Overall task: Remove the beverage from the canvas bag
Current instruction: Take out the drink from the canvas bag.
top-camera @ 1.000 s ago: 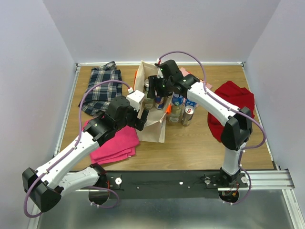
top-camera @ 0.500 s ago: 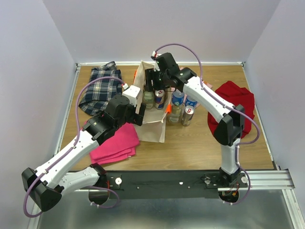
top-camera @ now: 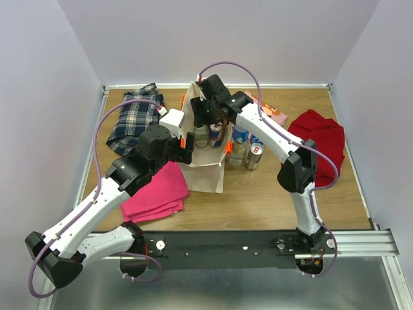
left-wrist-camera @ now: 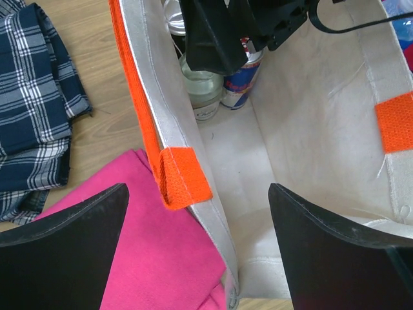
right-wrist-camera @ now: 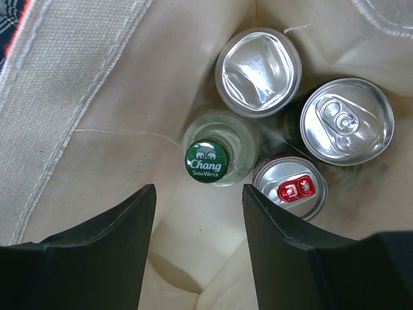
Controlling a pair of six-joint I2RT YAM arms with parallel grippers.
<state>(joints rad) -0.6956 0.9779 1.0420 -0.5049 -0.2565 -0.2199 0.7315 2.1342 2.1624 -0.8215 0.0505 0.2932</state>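
The canvas bag point(top-camera: 205, 175) is standing upright toward the far edge of the worktop point(top-camera: 271, 200), about midway along it, with its mouth gaping. The right gripper point(right-wrist-camera: 199, 194) is hanging in that mouth, its fingers sitting partly apart on either side of the green-capped glass bottle point(right-wrist-camera: 207, 158) and gripping nothing. The left gripper point(left-wrist-camera: 197, 213) is spread wide, straddling the bag's left wall beside an orange handle point(left-wrist-camera: 184, 184) without pinching it.

The step in hand is looking like the grasp on the bottle. To do it well, the right fingers are needing to drop straight past the cap and take the neck squarely, keeping clear of the neighbours, since the drinks are crowding the far end of the bag floor. Pinching the left wall would be helping to stop the bag rising with the lift.

Sharing the bag with the bottle are a foil-topped container point(right-wrist-camera: 258, 72), a silver can point(right-wrist-camera: 347, 121) and a red-tabbed can point(right-wrist-camera: 293, 188), the last just beside the bottle. More drinks point(top-camera: 248, 152) are standing on the worktop just beside the bag's right wall
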